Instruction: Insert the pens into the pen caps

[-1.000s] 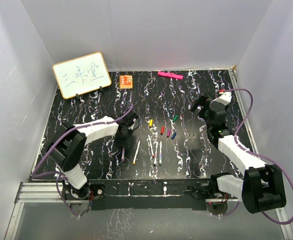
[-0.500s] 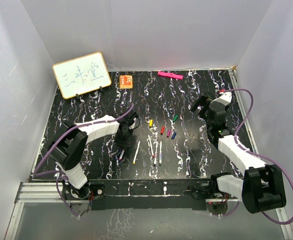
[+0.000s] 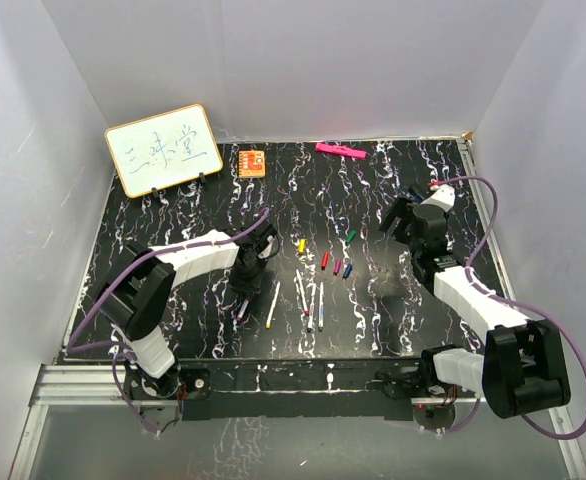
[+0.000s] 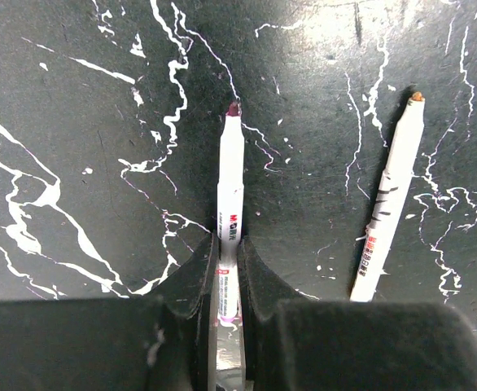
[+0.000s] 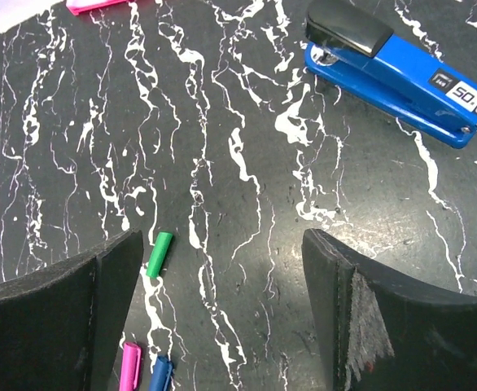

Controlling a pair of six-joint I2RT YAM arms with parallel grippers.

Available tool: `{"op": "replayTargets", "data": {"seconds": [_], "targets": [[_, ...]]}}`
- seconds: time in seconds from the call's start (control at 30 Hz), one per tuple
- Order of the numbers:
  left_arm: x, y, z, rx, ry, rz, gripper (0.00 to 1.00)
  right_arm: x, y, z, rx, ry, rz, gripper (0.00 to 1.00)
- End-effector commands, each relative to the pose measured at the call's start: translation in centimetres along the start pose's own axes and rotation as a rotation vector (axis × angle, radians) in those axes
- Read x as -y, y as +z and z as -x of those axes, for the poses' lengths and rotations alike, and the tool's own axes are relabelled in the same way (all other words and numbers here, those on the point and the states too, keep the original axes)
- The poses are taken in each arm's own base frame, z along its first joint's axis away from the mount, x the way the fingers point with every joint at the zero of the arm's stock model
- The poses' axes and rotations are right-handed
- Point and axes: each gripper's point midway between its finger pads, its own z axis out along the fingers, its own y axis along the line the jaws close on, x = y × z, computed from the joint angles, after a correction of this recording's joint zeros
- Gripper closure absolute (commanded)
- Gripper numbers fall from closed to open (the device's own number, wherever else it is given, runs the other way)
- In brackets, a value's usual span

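The left gripper [image 4: 225,265] pinches a purple-tipped pen [image 4: 230,175] lying flat near the table's near edge, while the right gripper [image 5: 222,277], spread wide and empty, hangs beside the green cap [image 5: 159,252] toward the right edge.

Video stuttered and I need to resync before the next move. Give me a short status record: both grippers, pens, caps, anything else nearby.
left gripper: shut on the dark-tipped pen, gripped on the barrel
right gripper: open, holding nothing, hovering over the table
nearest loose pen: orange-tipped pen, beside the held one, not touching it
caps: green cap, magenta cap, blue cap, yellow cap, red cap, all loose
capped pens: none seen
other: blue stapler beyond the right gripper
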Motion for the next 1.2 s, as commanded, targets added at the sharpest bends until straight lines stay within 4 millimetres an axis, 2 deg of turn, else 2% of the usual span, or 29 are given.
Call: {"op": "replayTargets", "data": {"seconds": [0.0,0.2,0.27,0.4,0.67,0.8,1.17], "targets": [[0.9,-0.4,0.8,0.033,0.026,-0.034,1.00,-2.4,-0.1,1.8,0.015,-0.019,0.050,0.25],[0.3,-2.6,2.2,0.111,0.037,-0.007,1.00,-4.4,-0.6,0.5,-0.035,-0.062,0.070,0.39],[0.2,-3.4,2.6,0.142,0.035,-0.003,1.00,-5.1,-1.0,-0.1,-0.056,-0.078,0.079,0.41],[0.0,-4.8,3.4,0.228,0.018,-0.003,1.00,-6.7,-1.9,-2.0,-0.092,-0.135,0.103,0.42],[-0.3,-6.9,4.7,0.450,-0.009,-0.045,1.00,-8.6,-2.8,-6.8,-0.194,-0.234,0.113,0.50],[0.6,-8.4,5.4,0.577,-0.013,-0.125,1.00,-9.7,-3.2,-8.4,-0.230,-0.271,0.122,0.57],[2.3,-8.7,5.3,0.660,0.046,-0.246,1.00,-11.5,-3.1,-11.6,-0.308,-0.325,0.121,0.68]]}}
